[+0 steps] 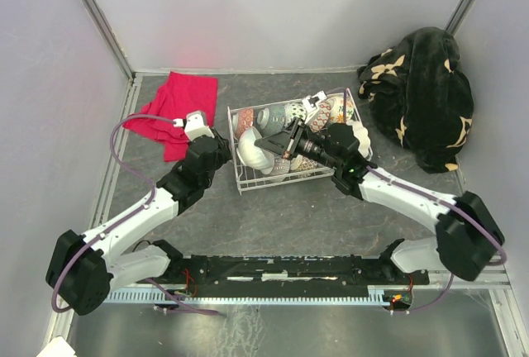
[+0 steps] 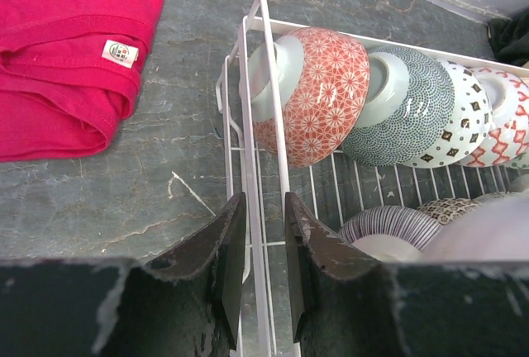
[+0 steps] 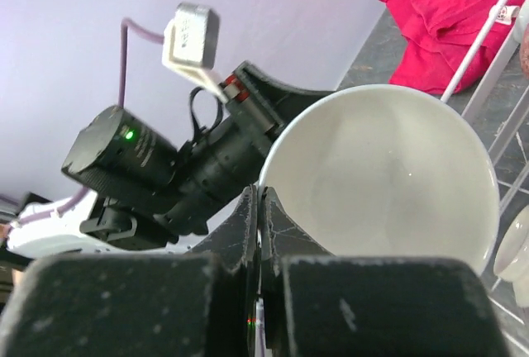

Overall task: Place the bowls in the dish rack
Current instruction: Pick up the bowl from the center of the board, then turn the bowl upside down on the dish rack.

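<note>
white bowl (image 3: 388, 183) pinched, 9 o'clock of right gripper (image 3: 260, 208)
dish rack (image 1: 285, 182) 9 o'clock wall is between left gripper's open fingers

In the left wrist view the row of bowls (image 2: 397, 101) runs off the edge at 3 o'clock. The red cloth (image 2: 66, 51) is cut off at 10, and a pale bowl (image 2: 488, 233) at 4 is blurred. From above, the right arm (image 1: 347, 154) covers the dish rack (image 1: 244, 179) toward 3.

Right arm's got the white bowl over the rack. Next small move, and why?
Probably lower the white bowl on edge into the front-left gap of the dish rack. The right gripper is shut on its rim, the left gripper is closing on the rack's wire wall, and the back row looks full.
</note>
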Controlling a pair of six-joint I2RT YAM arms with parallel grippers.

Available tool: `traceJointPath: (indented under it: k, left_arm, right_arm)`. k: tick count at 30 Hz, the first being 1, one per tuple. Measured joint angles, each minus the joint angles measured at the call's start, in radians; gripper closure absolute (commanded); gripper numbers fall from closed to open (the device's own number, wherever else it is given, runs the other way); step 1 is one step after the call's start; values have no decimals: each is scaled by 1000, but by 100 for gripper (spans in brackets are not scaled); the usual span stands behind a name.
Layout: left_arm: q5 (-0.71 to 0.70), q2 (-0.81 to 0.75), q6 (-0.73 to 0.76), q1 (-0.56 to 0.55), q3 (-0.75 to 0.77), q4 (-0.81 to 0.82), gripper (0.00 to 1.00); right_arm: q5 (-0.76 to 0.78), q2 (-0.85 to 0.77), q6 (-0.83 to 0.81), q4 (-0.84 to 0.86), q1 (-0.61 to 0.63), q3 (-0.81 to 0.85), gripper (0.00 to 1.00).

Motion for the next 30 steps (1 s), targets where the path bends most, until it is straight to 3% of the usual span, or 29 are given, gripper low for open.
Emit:
traceJointPath:
  k: [8,12,30]
  left_arm:
    - [-29,-60,0,0,-34,1,70]
    - [-45,-72,0,0,-43,1,71]
    - [-50,-60,0,0,-43,2,71]
  right_arm:
    - [-43,249,235,492,-72,-107,98]
    - [-46,330,299,637,-75,-117,98]
    - [19,336,320,768,-49,-216,98]
